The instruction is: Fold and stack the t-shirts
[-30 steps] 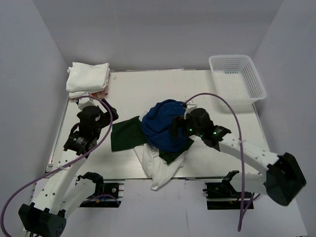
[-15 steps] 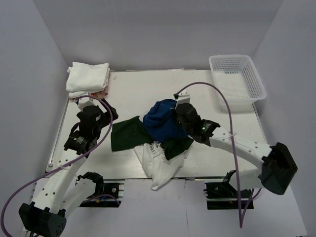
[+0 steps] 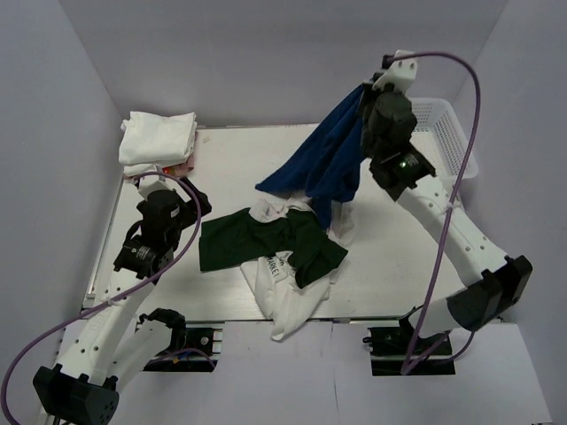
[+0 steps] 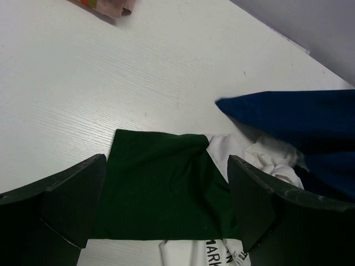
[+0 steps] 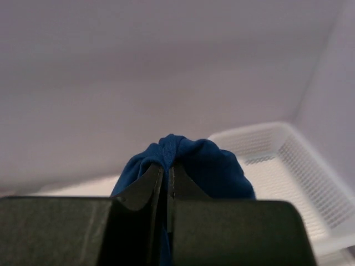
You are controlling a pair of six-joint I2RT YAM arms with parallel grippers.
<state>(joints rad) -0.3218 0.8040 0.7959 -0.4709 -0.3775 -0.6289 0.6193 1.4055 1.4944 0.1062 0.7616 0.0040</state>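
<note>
My right gripper (image 3: 366, 92) is raised high over the back right of the table, shut on a bunched fold of the royal blue t-shirt (image 3: 323, 164), which hangs down from it to the cloth pile. The right wrist view shows the jaws (image 5: 166, 173) pinched tight on blue cloth (image 5: 213, 166). A dark green t-shirt (image 3: 252, 241) lies spread mid-table over a crumpled white t-shirt (image 3: 285, 301) with dark lettering. My left gripper (image 3: 198, 205) hovers open just left of the green t-shirt (image 4: 161, 188), nothing between its fingers (image 4: 260, 205). Folded white t-shirts (image 3: 158, 140) are stacked at the back left.
A white lattice basket (image 3: 443, 133) stands at the back right, right beside the raised right arm; its rim (image 5: 299, 166) shows behind the jaws. A colourful printed edge (image 4: 105, 5) pokes out under the folded stack. Grey walls close in the table.
My right gripper shut on the blue t-shirt atop the pile and lifted it up and toward the back right, uncovering the green and white t-shirts. The left arm has not moved.
</note>
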